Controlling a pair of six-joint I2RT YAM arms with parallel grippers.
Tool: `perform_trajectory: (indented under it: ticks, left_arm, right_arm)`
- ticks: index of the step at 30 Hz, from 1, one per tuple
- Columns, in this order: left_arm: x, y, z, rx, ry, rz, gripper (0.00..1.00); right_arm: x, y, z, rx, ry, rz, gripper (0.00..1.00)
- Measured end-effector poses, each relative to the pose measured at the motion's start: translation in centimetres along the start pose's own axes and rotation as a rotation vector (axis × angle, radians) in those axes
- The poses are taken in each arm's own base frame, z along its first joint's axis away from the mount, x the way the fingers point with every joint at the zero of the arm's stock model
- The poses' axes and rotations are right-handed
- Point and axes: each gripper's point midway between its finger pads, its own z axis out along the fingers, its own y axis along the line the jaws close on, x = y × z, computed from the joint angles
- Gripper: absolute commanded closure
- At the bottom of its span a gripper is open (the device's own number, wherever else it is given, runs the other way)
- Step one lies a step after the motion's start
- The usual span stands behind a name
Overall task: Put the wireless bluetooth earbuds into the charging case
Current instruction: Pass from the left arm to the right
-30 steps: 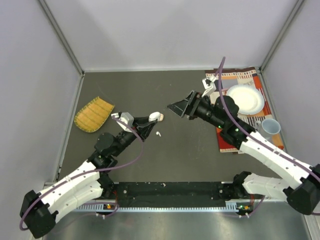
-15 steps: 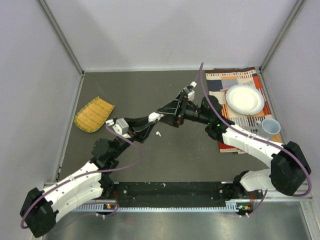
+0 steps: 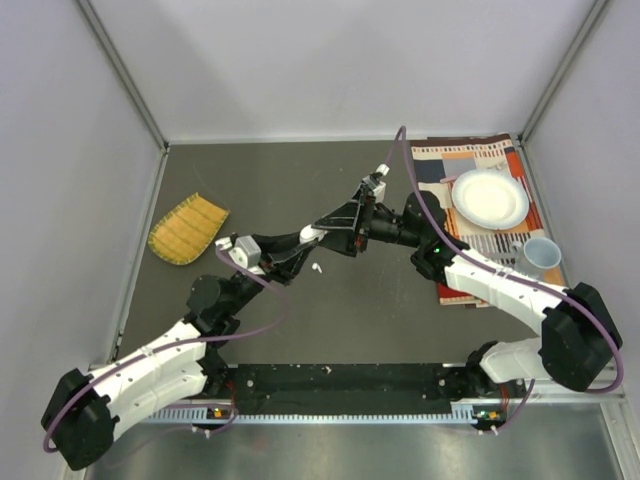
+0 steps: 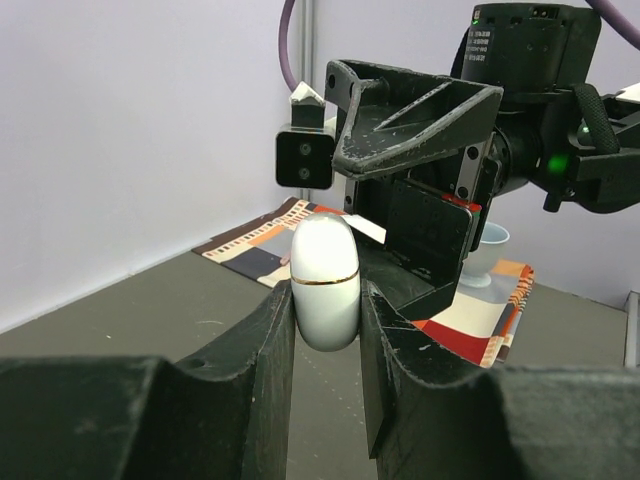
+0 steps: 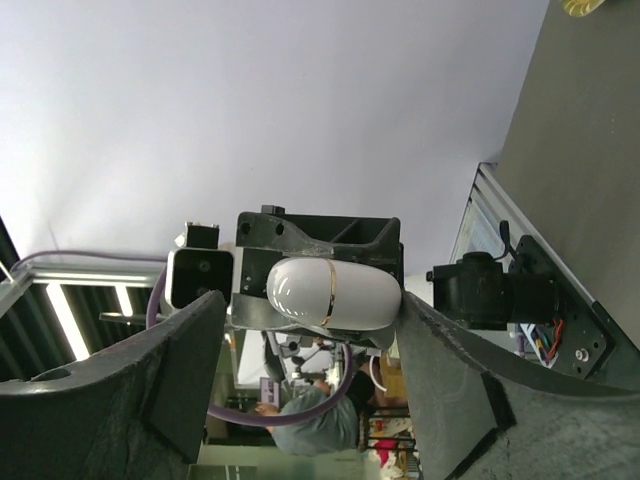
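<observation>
My left gripper (image 3: 303, 240) is shut on the white charging case (image 3: 313, 233), a closed capsule with a gold seam, and holds it above the table. In the left wrist view the case (image 4: 324, 283) is pinched at its lower half between my fingers (image 4: 262, 350). My right gripper (image 3: 336, 222) is open and faces the case at close range. In the right wrist view the case (image 5: 333, 292) lies crosswise between its spread fingers (image 5: 455, 370). One tiny white earbud (image 3: 316, 268) lies on the table below the case. The other earbuds are out of view.
A yellow woven mat (image 3: 187, 229) lies at the left. A patterned cloth (image 3: 446, 163) at the back right carries a white plate (image 3: 490, 197) and a small cup (image 3: 541, 254). Grey walls close in the table.
My right gripper has swung left from just right of the case, over the middle of the table, up to the case. My left gripper has lifted the case slightly toward it.
</observation>
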Motion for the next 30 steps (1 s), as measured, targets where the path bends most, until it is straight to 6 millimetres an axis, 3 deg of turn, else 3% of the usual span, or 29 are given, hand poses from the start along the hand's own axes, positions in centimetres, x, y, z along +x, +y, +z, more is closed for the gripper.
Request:
perform_trajectory:
  ticks: [8,20,22,30]
  left_arm:
    - [-0.35,-0.29,0.06,0.016,-0.014,0.003,1.0]
    - [-0.47,-0.67,0.07,0.035,-0.018,-0.008,1.0]
    - [-0.49,-0.68,0.07,0.036,-0.018,-0.009,1.0]
    - [-0.32,-0.55,0.17,0.029,-0.001,-0.023,0.82]
  right_arm:
    - [0.18,-0.02,0.02,-0.01,0.013,0.013,0.41]
    - [0.35,-0.44,0.12,-0.022,0.027,0.029,0.81]
    - [0.34,-0.43,0.16,-0.027,0.028,0.025,0.84]
    - [0.23,-0.58,0.18,-0.031,0.028,0.02,0.94]
